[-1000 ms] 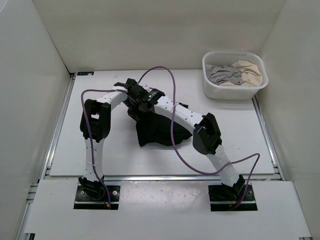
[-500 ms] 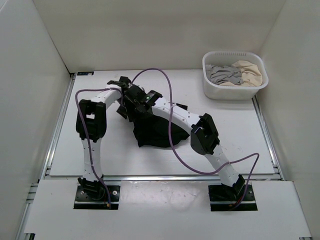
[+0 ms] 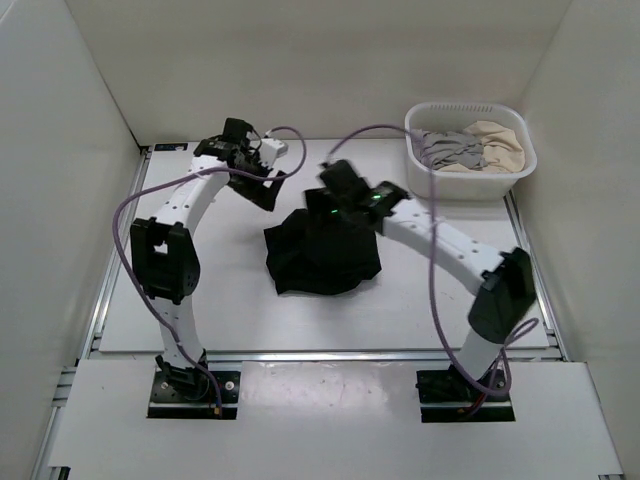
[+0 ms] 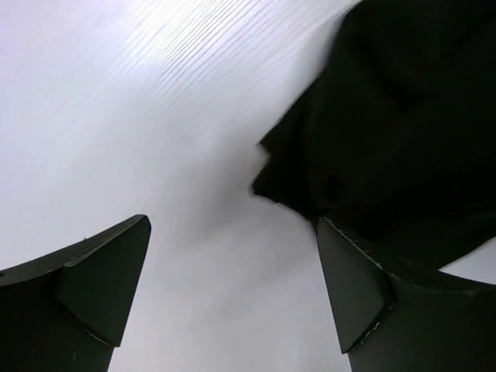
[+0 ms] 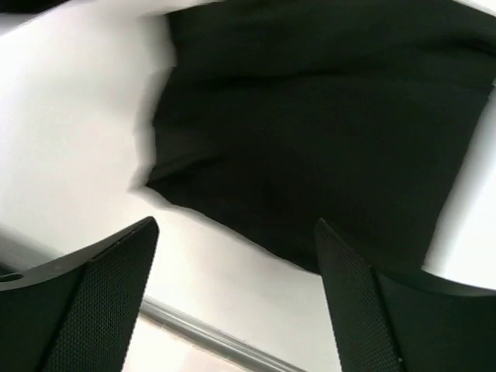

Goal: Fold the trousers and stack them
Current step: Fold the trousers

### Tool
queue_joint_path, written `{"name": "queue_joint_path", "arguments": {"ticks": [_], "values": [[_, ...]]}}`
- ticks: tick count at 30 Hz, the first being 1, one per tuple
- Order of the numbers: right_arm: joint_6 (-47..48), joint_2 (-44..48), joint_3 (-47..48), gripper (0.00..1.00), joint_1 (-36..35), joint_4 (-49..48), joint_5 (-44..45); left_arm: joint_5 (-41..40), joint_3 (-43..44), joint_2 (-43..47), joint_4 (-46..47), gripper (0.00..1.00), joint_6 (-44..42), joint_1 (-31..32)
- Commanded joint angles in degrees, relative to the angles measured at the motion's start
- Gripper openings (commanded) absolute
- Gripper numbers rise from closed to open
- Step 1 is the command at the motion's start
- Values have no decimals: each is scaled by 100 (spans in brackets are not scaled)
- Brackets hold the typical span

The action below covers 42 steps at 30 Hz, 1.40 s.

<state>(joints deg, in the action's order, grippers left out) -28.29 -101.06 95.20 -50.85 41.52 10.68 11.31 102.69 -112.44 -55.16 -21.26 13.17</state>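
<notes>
The black trousers [image 3: 322, 252] lie in a folded heap on the middle of the white table [image 3: 230, 300]. My left gripper [image 3: 266, 186] hangs just off the heap's far left corner, open and empty. In the left wrist view the trousers [image 4: 403, 116] fill the upper right, and bare table shows between the gripper's [image 4: 232, 287] dark fingers [image 4: 101, 287]. My right gripper [image 3: 336, 184] hovers over the heap's far edge, also open with nothing in it. The right wrist view looks down on the trousers [image 5: 310, 132] beyond the gripper [image 5: 232, 291].
A white basket [image 3: 425, 178] stands at the back right and holds a grey garment [image 3: 445, 150] and a beige garment [image 3: 497, 145]. White walls enclose the table on three sides. A metal rail [image 3: 330, 355] runs along the near edge.
Both grippers have opened and let go of the trousers. The left arm has pulled back and to the left, the right arm has swung to the right, and the heap now lies uncovered.
</notes>
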Motion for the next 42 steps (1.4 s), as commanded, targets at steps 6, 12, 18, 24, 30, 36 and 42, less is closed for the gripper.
{"name": "queue_joint_path", "arguments": {"ticks": [6, 12, 18, 24, 30, 36, 42], "values": [[-467, 667, -2514, 93, 2201, -1233, -1462, 453, 532, -523, 356, 100, -291, 862], [-405, 323, -2952, 92, 2378, -1629, -2297, 469, 655, -1034, 506, 96, -221, 916], [-835, 578, -3964, 50, 2431, -2086, -2711, 383, 532, -1227, 506, 21, -204, 916], [-949, 894, -4588, 2, 2431, -2147, -2773, -577, 1129, -1412, 708, 14, 570, 276], [-1020, 1035, -4695, 20, 2027, -2253, -2975, -525, 920, -1421, 646, 28, 368, 265], [-636, 1035, -4309, 85, 1947, -1815, -2994, -876, 1120, -1421, 384, 91, 570, 143], [-396, 1185, -3808, 99, 2597, -1628, -2852, -122, 175, 492, 260, 96, 149, 36]]}}
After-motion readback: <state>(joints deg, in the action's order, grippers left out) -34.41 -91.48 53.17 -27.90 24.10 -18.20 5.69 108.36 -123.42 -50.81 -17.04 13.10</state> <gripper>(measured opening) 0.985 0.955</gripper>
